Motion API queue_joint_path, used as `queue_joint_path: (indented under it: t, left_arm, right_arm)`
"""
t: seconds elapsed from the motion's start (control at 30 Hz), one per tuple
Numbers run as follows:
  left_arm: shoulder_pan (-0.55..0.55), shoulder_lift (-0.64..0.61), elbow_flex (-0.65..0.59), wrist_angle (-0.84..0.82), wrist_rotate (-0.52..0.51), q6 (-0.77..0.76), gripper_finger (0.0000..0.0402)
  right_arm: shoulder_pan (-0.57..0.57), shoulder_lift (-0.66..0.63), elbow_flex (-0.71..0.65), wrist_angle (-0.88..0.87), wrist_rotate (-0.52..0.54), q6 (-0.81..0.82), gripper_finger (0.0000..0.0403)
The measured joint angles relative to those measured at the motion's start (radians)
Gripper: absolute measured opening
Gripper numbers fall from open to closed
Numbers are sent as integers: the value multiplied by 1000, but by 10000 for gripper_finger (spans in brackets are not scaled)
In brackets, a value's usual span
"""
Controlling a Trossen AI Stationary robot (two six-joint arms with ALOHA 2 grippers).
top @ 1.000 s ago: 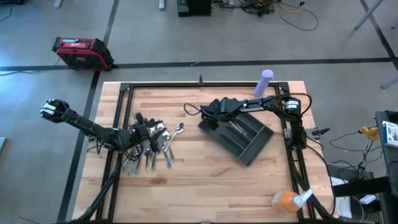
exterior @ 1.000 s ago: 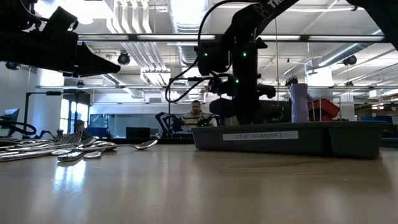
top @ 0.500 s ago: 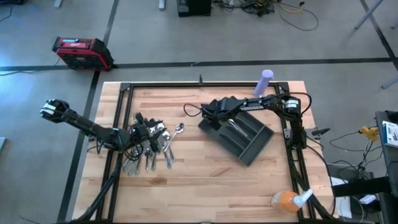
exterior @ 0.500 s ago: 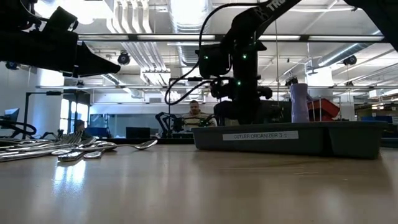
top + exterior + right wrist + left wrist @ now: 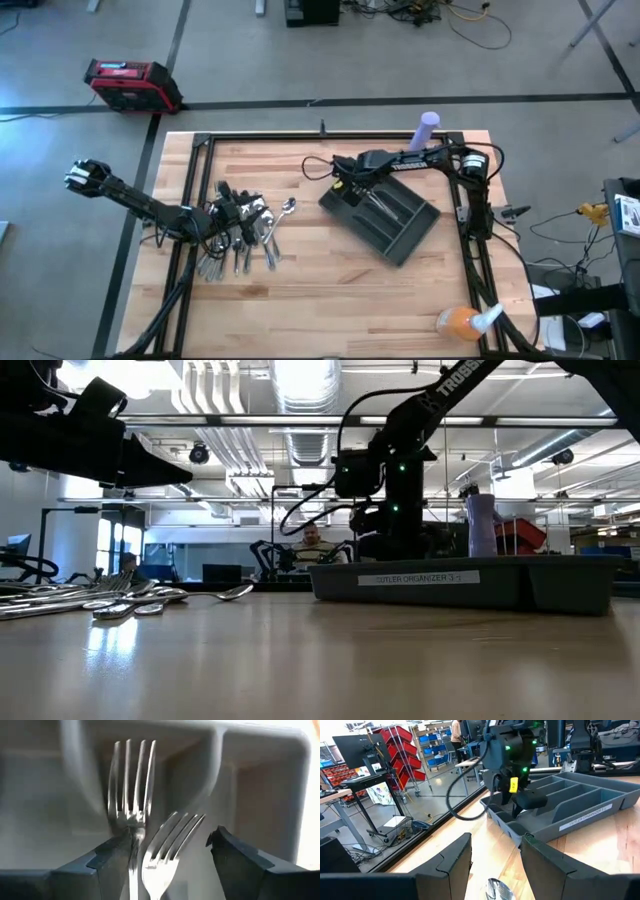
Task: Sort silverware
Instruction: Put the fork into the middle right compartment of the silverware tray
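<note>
Loose silverware [image 5: 240,235] lies in a heap on the wooden table's left half, and my left gripper [image 5: 232,213] hangs open just above it; a spoon bowl [image 5: 499,890] shows below its fingers. The dark grey tray [image 5: 395,225] lies slanted on the right half. My right gripper [image 5: 345,185] is at the tray's far left end, pointing down into a compartment, open. Two forks [image 5: 131,795] [image 5: 167,850] lie on the compartment floor between its spread fingers, one across the other.
A purple cylinder [image 5: 427,130] stands at the far edge behind the tray. An orange thing [image 5: 460,322] lies at the near right corner. Bare wood lies between heap and tray. A person [image 5: 315,545] sits in the room beyond the table.
My right gripper has shifted a little toward the table's right edge above the tray's far end, and its wrist has turned somewhat. My left gripper and the heap of silverware have stayed where they were.
</note>
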Motion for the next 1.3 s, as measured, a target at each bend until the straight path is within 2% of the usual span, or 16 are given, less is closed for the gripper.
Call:
queue_joint_path:
  t: [0.1, 0.2, 0.33, 0.47, 0.6, 1.0, 1.3]
  left_arm:
    - [0, -1, 0, 2, 0, 0, 155]
    - [0, 0, 0, 2, 0, 0, 155]
    - [0, 0, 0, 2, 0, -6, 155]
    - [0, 0, 0, 3, 0, -14, 155]
    - [0, 0, 0, 2, 0, -27, 155]
    - [0, -1, 0, 3, 0, -27, 155]
    - [0, -2, 0, 5, 0, -26, 155]
  right_arm:
    - [-21, -3, -16, 39, -17, -3, 239]
    - [-27, -8, -18, 50, -32, -23, 210]
    - [-30, -14, -20, 66, -89, -65, 153]
    - [-30, -16, -20, 73, -89, -68, 84]
    - [-27, -25, -22, 83, -86, -78, 38]
    - [2, -100, -23, 130, -61, -79, 26]
    - [23, -101, -26, 284, -27, -83, 4]
